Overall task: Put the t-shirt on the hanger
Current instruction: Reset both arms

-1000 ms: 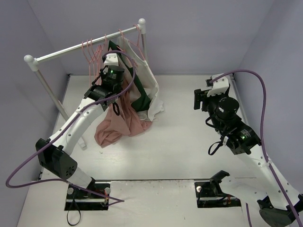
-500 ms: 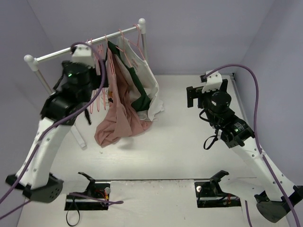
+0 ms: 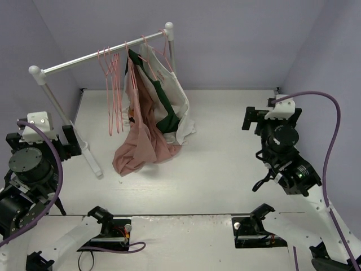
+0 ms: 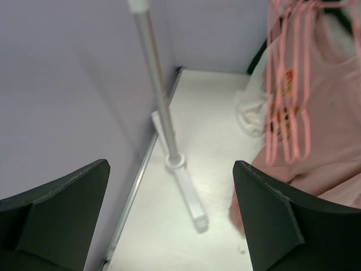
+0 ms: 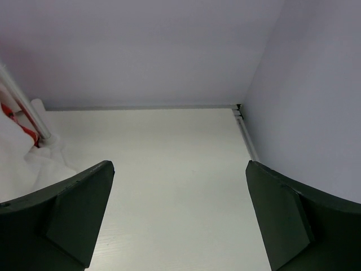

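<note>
The pink t-shirt [image 3: 138, 113] hangs from the rail [image 3: 84, 58] of the clothes rack, which stands slantwise across the far-left corner of the table [image 3: 225, 152]. Its hanger [image 3: 126, 47] is almost wholly covered by the cloth — only the thin pink hook over the rail and part of the frame below it show. The shirt's upper part drapes straight down, while its lower part lies bunched on the table surface below, a little toward the near edge. Just beside it, on the side toward the far edge, hangs a white-and-green garment [image 3: 167, 96], touching the shirt. On the shirt's other side, toward the table's left edge, a cluster of spare hangers [image 3: 111, 84] hangs bare from the same rail.

The left gripper [image 3: 40, 138] is at the table's left edge, well apart from the shirt, its jaws spread wide with nothing between them. Its wrist view looks at the rack's near post [image 4: 158, 90] and white foot [image 4: 189, 197], with the spare hangers and the pink cloth to the right. The right gripper [image 3: 272, 119] hovers near the right edge — jaws likewise wide apart and empty, bare table and the far-right corner beyond them.
</note>
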Robot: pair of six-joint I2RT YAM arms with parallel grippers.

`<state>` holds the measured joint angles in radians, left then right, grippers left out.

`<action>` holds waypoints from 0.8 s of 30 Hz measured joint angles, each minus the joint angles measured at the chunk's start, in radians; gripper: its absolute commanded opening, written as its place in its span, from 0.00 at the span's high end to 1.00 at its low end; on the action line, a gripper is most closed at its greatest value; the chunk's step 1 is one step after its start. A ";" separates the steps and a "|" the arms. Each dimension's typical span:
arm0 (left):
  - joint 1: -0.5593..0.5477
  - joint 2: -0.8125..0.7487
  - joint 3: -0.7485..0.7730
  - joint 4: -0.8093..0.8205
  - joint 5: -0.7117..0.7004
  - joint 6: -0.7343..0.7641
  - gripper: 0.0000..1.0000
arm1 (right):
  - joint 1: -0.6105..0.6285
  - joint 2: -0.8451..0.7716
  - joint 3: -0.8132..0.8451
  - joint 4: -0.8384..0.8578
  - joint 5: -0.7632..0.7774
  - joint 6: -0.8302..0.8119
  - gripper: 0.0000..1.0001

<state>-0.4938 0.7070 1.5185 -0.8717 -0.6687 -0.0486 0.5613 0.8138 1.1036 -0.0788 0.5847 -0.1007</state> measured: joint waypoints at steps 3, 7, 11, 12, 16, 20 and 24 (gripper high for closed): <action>0.000 -0.060 -0.068 -0.028 -0.048 0.001 0.13 | 0.000 -0.066 -0.057 -0.001 0.042 0.010 0.00; 0.000 -0.088 -0.097 -0.039 -0.085 -0.005 0.14 | -0.004 -0.101 -0.086 -0.003 0.092 0.031 0.00; 0.000 -0.097 -0.119 -0.040 -0.100 -0.036 0.13 | -0.005 -0.099 -0.091 -0.004 0.126 0.058 0.00; 0.000 -0.101 -0.126 -0.040 -0.101 -0.044 0.13 | -0.005 -0.098 -0.091 -0.004 0.132 0.070 0.00; 0.000 -0.112 -0.139 -0.044 -0.101 -0.069 0.13 | -0.005 -0.095 -0.091 -0.004 0.150 0.098 0.00; 0.000 -0.112 -0.139 -0.044 -0.099 -0.083 0.13 | -0.005 -0.093 -0.091 -0.004 0.156 0.107 0.00; 0.000 -0.112 -0.139 -0.045 -0.099 -0.088 0.13 | -0.005 -0.088 -0.090 -0.004 0.159 0.109 0.00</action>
<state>-0.4938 0.5953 1.3796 -0.9162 -0.7673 -0.1365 0.5568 0.7259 1.0134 -0.0829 0.7437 0.0078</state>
